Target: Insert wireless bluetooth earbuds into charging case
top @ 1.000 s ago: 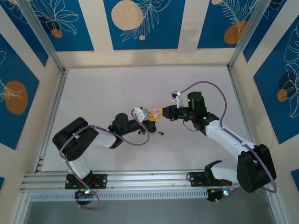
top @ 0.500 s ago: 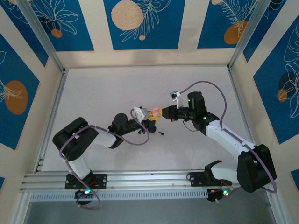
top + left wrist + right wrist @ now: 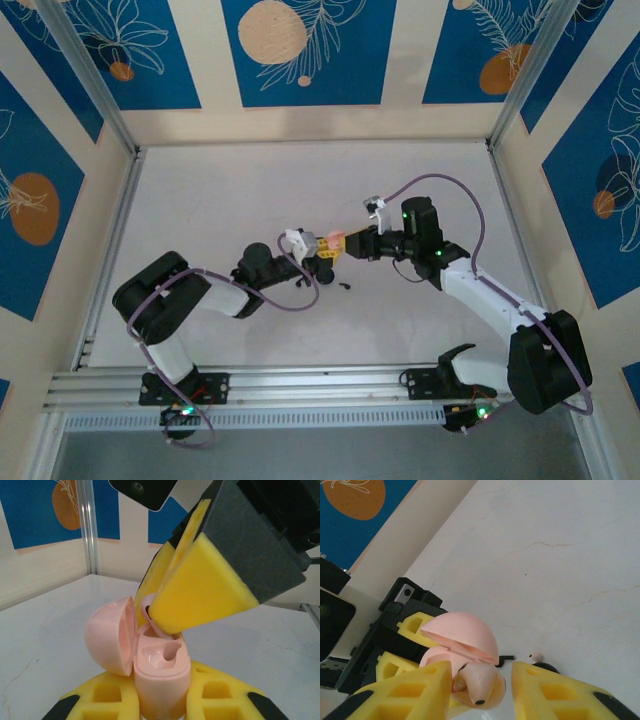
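One earbud lies between the right gripper's parted fingers, at the mouth of the open case clamped by the left gripper. Seating seems unfinished; next, nudge it home.

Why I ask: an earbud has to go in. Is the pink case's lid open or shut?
Open. In the left wrist view the lid is swung aside from the pink case, leaving its hollow interior exposed.

Soft, even light is falling from above onto the white table, leaving only faint, diffuse shadows. In the left wrist view the pink charging case is catching a gentle sheen, while the yellow foam pads nearest the lens are blurring slightly at their edges.
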You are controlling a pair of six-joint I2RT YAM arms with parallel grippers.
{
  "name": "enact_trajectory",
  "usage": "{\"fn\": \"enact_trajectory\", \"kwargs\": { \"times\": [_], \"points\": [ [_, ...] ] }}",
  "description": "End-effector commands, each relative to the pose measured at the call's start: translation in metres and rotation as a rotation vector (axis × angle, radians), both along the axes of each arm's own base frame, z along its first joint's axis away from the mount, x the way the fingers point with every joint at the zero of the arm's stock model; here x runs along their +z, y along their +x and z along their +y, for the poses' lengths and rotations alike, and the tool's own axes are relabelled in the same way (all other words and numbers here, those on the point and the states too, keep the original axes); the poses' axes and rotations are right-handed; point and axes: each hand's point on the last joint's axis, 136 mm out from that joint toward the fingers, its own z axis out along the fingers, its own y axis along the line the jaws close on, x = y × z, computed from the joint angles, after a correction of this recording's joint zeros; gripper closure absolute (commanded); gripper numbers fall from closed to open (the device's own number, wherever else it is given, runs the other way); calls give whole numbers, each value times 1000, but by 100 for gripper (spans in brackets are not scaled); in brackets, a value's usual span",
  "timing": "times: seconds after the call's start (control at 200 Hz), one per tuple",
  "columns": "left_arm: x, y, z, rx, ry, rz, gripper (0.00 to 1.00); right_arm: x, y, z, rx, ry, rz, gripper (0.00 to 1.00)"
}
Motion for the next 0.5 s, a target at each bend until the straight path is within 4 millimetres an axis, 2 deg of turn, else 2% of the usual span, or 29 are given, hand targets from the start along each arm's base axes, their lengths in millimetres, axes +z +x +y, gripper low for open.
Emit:
{"fn": "enact_trajectory", "kwargs": {
  "times": [0.0,0.26,0.495],
  "points": [
    [15,-8,-1,-31,-47,-40,94,28,-4,0,26,39,-57,61],
    [9,-9,1,-17,-25,-41,94,55,-12,-13,32,107,-57,59],
    [9,-10,1,-25,-22,-46,94,44,-9,-16,18,74,29,63]
  ]
}}
